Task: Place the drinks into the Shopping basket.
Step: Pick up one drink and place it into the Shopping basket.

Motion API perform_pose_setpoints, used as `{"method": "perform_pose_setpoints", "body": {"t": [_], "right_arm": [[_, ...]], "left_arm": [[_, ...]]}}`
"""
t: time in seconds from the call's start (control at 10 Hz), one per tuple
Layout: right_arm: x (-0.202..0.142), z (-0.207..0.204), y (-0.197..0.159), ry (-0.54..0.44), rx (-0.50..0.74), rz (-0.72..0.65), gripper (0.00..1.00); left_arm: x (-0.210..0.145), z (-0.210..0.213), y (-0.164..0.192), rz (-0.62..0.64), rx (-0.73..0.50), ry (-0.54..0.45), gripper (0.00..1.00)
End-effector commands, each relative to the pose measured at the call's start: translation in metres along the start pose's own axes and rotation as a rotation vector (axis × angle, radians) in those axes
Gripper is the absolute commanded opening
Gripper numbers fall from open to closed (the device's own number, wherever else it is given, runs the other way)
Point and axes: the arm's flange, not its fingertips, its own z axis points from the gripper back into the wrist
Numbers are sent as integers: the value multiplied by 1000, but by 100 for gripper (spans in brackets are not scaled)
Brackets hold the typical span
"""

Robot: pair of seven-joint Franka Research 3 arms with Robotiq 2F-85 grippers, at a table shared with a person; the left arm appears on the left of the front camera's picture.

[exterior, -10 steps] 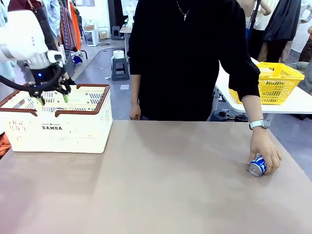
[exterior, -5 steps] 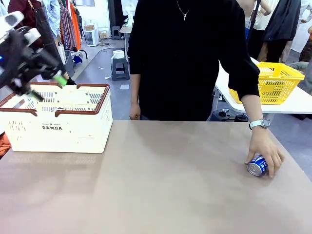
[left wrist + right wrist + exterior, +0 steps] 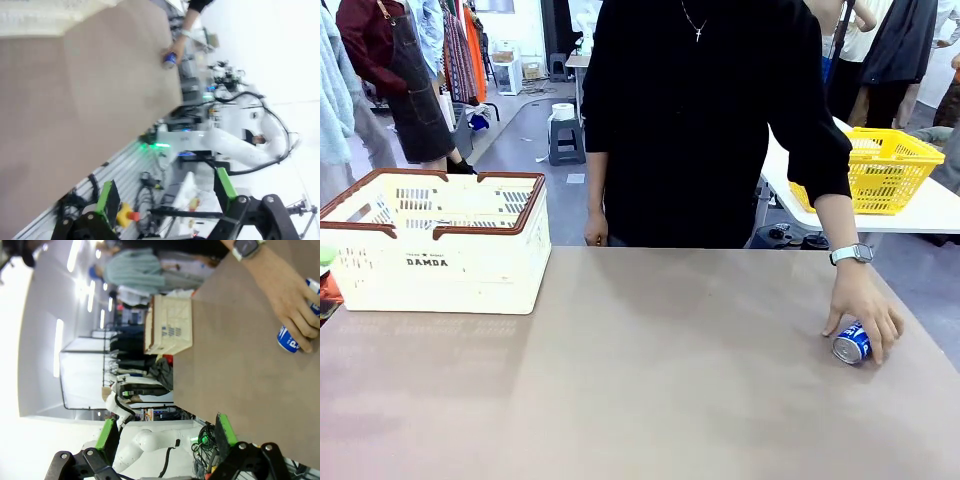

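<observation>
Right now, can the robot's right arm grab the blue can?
Probably not yet. The person's hand lies over the blue can, covering most of it; the right arm's open fingers are far from it.

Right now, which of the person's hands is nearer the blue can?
The person's left. Their left hand rests on the blue can, which lies on its side on the table; their right hand hangs by their hip at the far edge, well apart from it.

The left end effector [image 3: 164, 181] rises from the bottom centre of its wrist frame, green-padded fingers [image 3: 107, 196] spread wide, holding nothing. The right end effector [image 3: 165, 422] stands equally wide and empty-handed at bottom centre.
</observation>
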Motion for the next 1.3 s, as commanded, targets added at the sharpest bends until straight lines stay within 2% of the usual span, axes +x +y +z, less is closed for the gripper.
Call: {"method": "perform_pose_setpoints", "body": {"t": [0.0,1.2], "right_arm": [[2,1,2,-6,14,25,100],[2,1,2,-6,14,25,100]], "left_arm": [[5,-16,-29,-35,100,-1,100],[5,-16,-29,-35,100,-1,100]]}}
